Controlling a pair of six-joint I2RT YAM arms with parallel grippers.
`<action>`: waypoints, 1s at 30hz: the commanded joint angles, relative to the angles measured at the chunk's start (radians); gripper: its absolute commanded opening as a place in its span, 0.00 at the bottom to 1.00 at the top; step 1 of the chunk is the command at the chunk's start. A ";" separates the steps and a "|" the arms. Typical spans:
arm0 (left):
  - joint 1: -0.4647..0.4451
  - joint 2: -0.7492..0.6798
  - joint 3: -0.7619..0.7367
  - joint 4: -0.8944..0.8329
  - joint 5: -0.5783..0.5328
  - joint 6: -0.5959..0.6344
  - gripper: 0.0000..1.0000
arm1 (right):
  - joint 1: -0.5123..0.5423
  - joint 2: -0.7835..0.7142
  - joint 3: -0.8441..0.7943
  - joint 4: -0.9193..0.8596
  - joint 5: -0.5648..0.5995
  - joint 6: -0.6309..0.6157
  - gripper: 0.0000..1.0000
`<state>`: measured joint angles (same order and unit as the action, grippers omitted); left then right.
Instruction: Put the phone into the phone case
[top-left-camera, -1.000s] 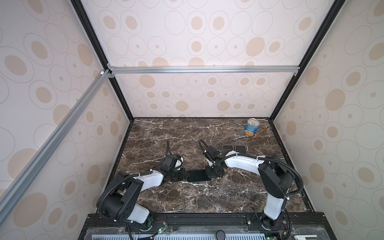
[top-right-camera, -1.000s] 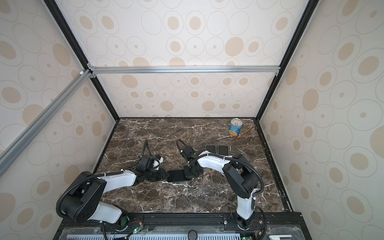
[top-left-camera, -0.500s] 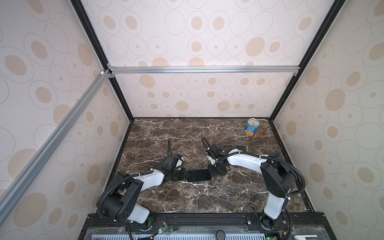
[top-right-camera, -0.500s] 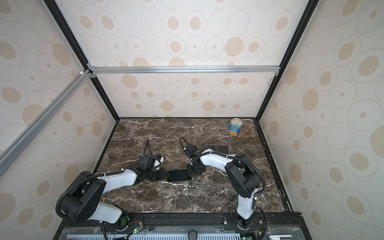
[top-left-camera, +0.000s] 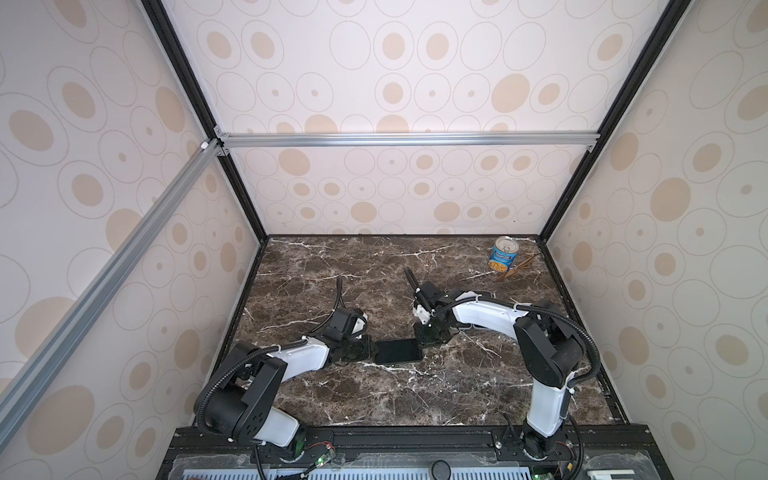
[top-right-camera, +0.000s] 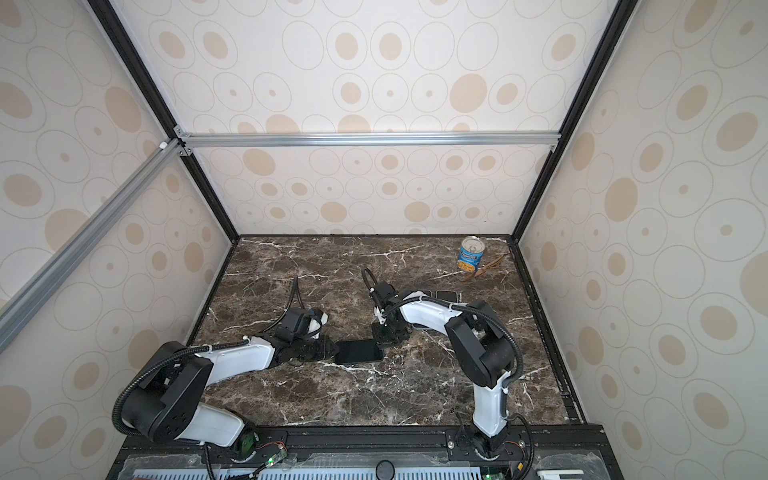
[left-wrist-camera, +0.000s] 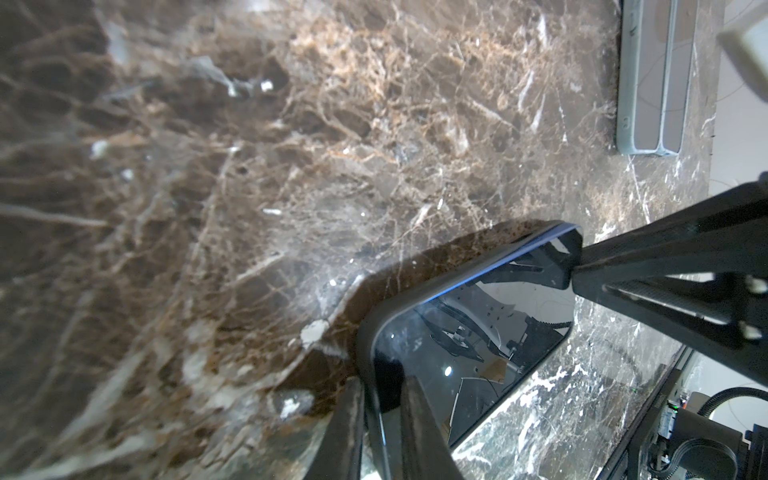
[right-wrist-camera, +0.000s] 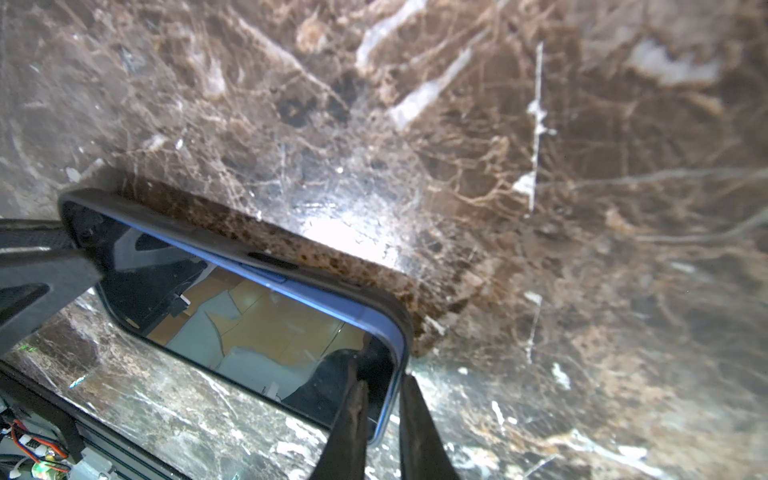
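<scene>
A black-screened phone (top-left-camera: 399, 351) (top-right-camera: 358, 351) lies level just above the marble, spanned between both grippers. A dark phone case (left-wrist-camera: 365, 332) (right-wrist-camera: 232, 243) wraps its far edge and corners, and the phone's blue side (right-wrist-camera: 332, 307) shows inside the rim. My left gripper (top-left-camera: 371, 347) (top-right-camera: 332, 348) (left-wrist-camera: 380, 386) is shut on the case's left end, one finger over the screen and one under. Pinching the phone's right end is my right gripper (top-left-camera: 424, 340) (top-right-camera: 381, 341) (right-wrist-camera: 380, 386), shut.
A blue and yellow tin can (top-left-camera: 503, 259) (top-right-camera: 471, 257) stands at the back right with a brown stick (top-left-camera: 515, 270) beside it. Two flat rectangular things (top-right-camera: 446, 296) (left-wrist-camera: 648, 83) lie side by side behind the right arm. Side walls close in the marble table (top-left-camera: 374, 395).
The right wrist has shifted slightly to the right and back. The phone has stayed in place. The left arm has hardly moved.
</scene>
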<state>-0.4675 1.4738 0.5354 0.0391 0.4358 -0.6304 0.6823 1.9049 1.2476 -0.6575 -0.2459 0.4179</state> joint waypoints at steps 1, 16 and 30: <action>-0.002 0.042 -0.024 -0.093 -0.083 0.024 0.18 | 0.008 0.134 -0.056 0.024 0.115 -0.018 0.15; -0.001 0.043 -0.033 -0.082 -0.084 0.029 0.17 | 0.079 0.351 -0.124 0.094 0.245 0.001 0.13; 0.009 -0.023 0.011 -0.127 -0.119 0.045 0.18 | 0.067 0.015 0.026 0.034 0.152 -0.172 0.29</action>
<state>-0.4667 1.4643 0.5381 0.0360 0.4122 -0.6231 0.7410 1.9209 1.2911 -0.6865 -0.1314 0.3569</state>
